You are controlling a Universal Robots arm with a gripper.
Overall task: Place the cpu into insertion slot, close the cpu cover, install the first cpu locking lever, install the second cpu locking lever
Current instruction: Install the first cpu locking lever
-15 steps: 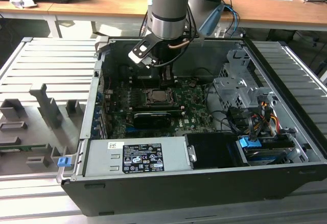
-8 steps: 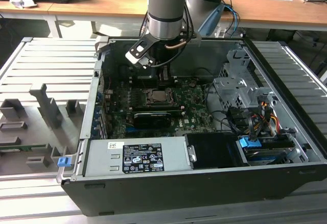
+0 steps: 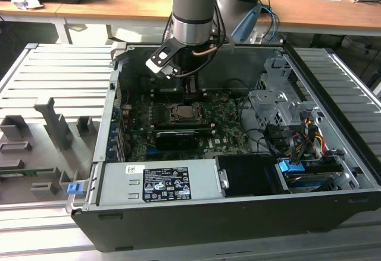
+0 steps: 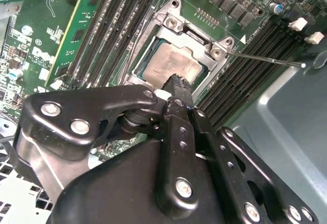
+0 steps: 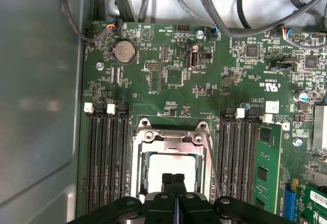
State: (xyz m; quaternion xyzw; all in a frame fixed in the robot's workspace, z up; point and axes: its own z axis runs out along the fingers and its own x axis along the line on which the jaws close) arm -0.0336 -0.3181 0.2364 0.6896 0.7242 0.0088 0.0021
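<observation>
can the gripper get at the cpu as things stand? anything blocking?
Likely yes. The shut gripper hangs right above the cpu in the second wrist view, with nothing between them; the chip's top lies bare.

In the exterior view, the open case (image 3: 196, 237) stood mid-frame on the desk (image 3: 59, 65), with fixtures (image 3: 53, 124) on the exterior view's left. Inside the case, the power supply (image 3: 158, 184) lay lowest. The card (image 3: 174, 137) lay above it and the cpu (image 3: 183, 112) higher still, framed by the cover (image 4: 204, 48), directly under the pincer (image 3: 191, 93). The drive cage (image 3: 280, 109) stood at the right.
</observation>
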